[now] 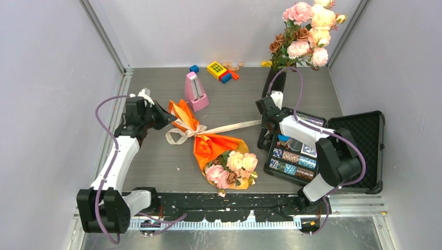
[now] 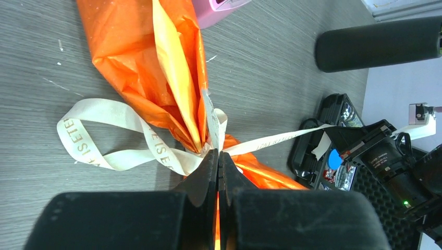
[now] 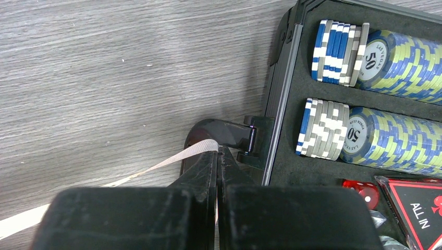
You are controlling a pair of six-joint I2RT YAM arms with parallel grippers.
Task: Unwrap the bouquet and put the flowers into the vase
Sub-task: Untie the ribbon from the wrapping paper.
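The bouquet (image 1: 216, 148) is seen lying flat in the middle of the table (image 1: 156, 172). Its flowers (image 1: 232, 165) are turned to the near edge, and the tail of its orange paper (image 2: 135, 62) is fanned toward the left gripper (image 2: 218, 156). That gripper is closed above the bouquet near the tie; whether ribbon or paper is pinched between its fingers cannot be made out. The right gripper (image 3: 217, 151) is closed on the free end of the cream ribbon (image 1: 229, 126), which is drawn out in a line from the knot to the edge of the open case (image 1: 359, 135).

The bundle is judged light and soft, and it is likely to be dragged along with the ribbon unless it is pinned at the tie. The ribbon is thin and smooth and may slip, so it is best taken flat, near its end. The paper is crinkly and easily torn, and is better peeled from a loose edge. The stems are expected to bend, and are best taken below the heads.

The stems are hidden inside the paper. The vase (image 1: 276, 82) is set at the far right, well apart and partly crossed by a cable. Its mouth is covered by the roses standing in it, so the room left cannot be judged.
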